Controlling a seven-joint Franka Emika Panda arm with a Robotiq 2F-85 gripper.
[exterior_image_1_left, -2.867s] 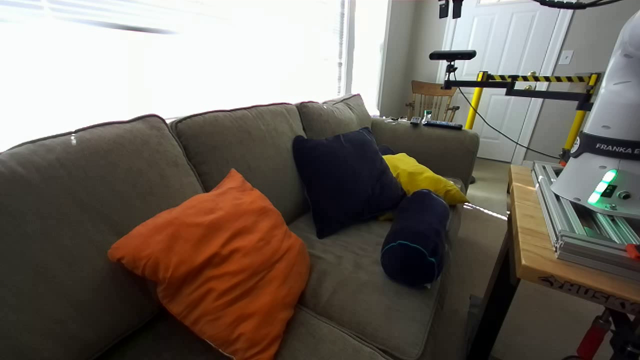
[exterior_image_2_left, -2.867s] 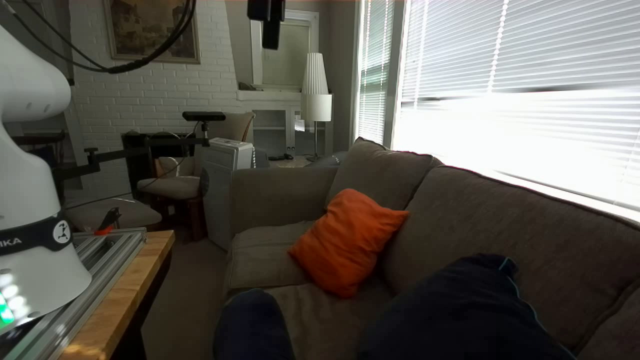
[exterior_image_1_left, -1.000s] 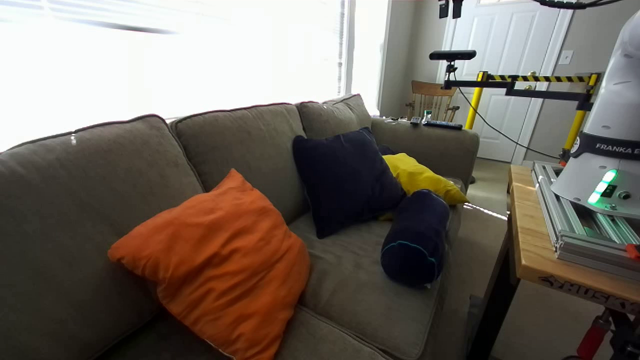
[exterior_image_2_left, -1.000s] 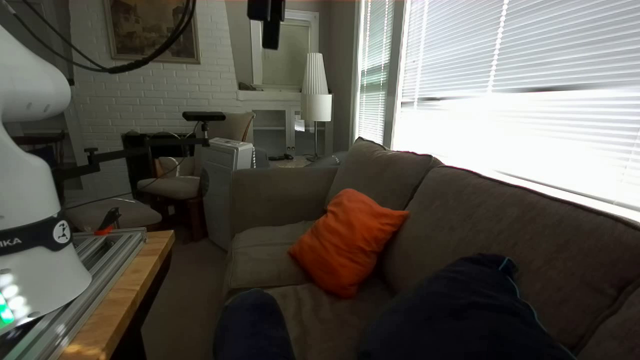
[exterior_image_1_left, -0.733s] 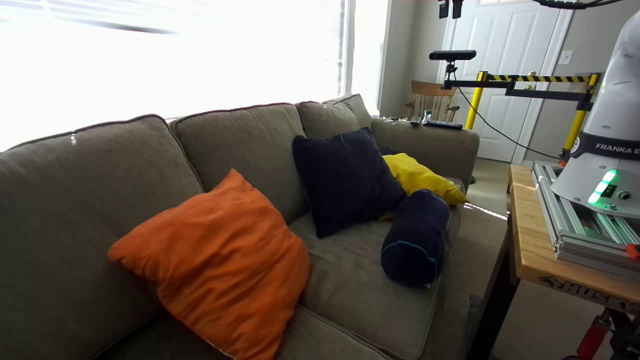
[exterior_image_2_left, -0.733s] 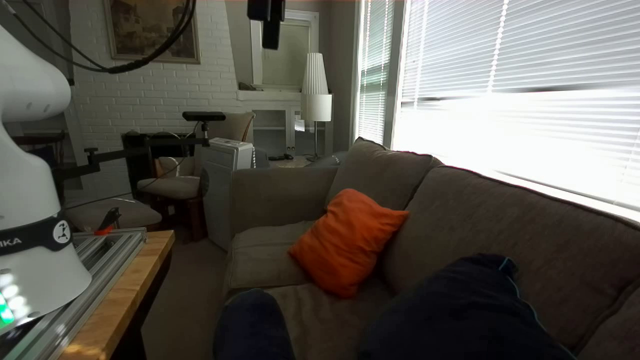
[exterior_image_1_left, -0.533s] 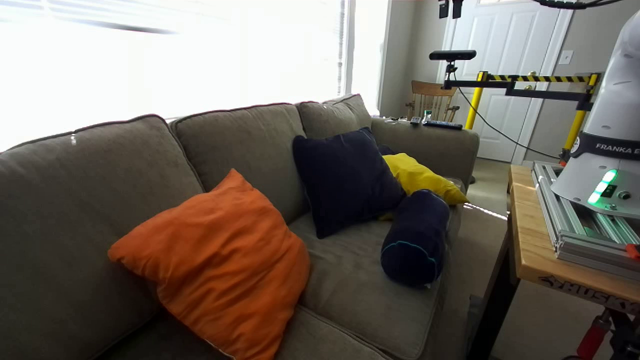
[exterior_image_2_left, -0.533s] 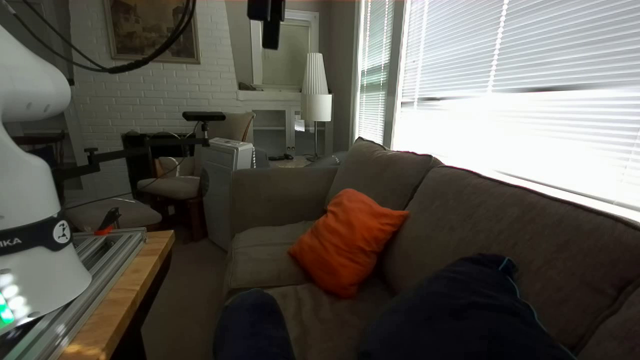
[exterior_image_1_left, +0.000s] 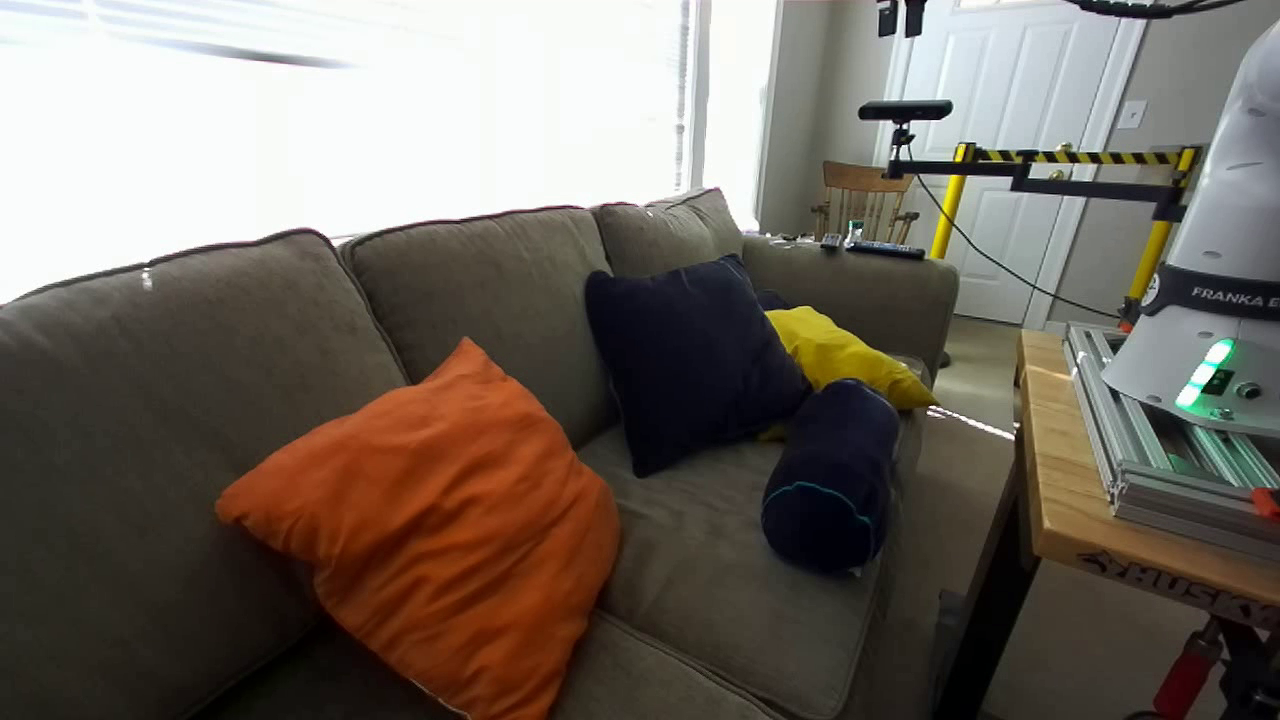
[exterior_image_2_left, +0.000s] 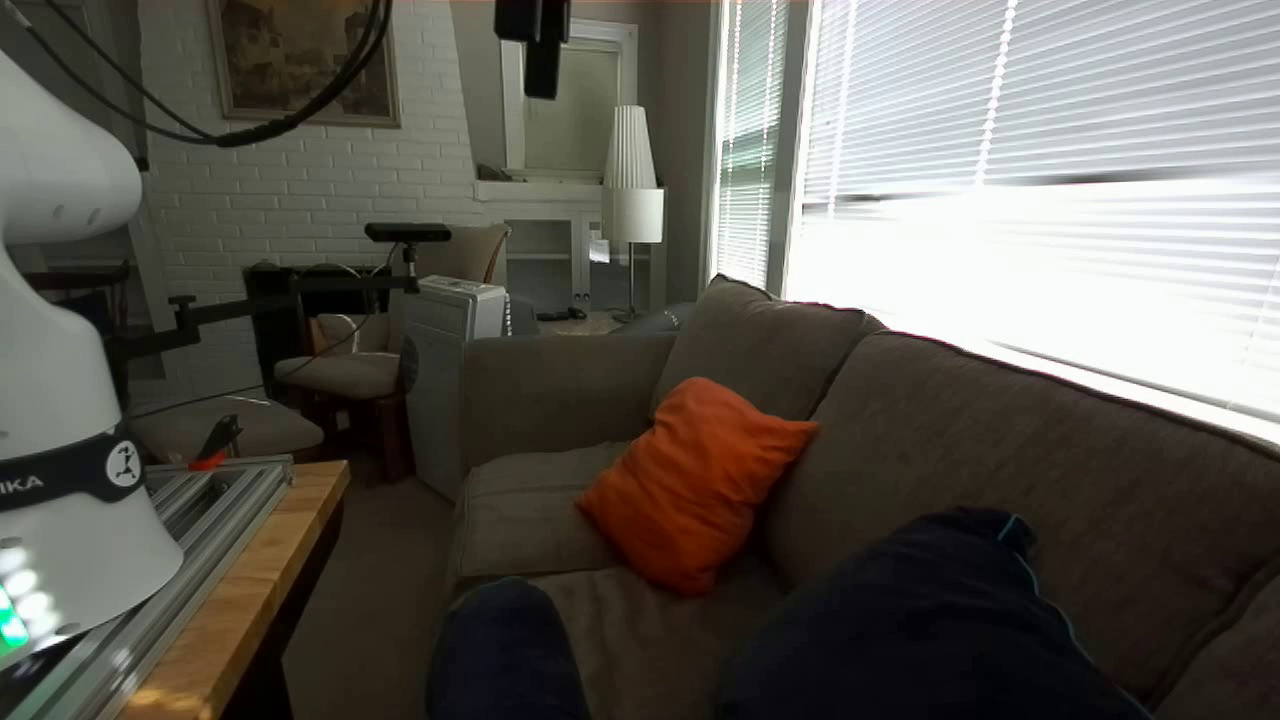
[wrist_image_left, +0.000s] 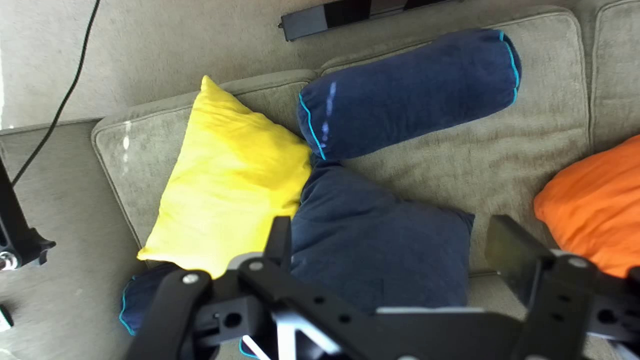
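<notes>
My gripper (wrist_image_left: 391, 220) stands wide open with nothing between its fingers (wrist_image_left: 515, 250). Its tips hang near the top edge of both exterior views, high over the sofa (exterior_image_1_left: 680, 600). Below it in the wrist view lies a square navy pillow (wrist_image_left: 385, 240), framed by the fingers but apart from them. Left of that is a yellow pillow (wrist_image_left: 235, 185), and above it a navy bolster (wrist_image_left: 410, 92) with teal piping. An orange pillow (wrist_image_left: 600, 205) sits at the right edge; it shows whole in an exterior view (exterior_image_2_left: 700, 485). Another navy pillow (wrist_image_left: 150, 295) is mostly hidden.
A wooden workbench (exterior_image_1_left: 1050, 500) carrying the arm's base faces the sofa front. A camera (exterior_image_1_left: 905, 110) on a black bracket (exterior_image_1_left: 1090, 188) reaches out near the sofa's far armrest (exterior_image_1_left: 850, 285), where remotes (exterior_image_1_left: 885, 249) lie. A dark cable (wrist_image_left: 65, 100) crosses the wrist view's left side.
</notes>
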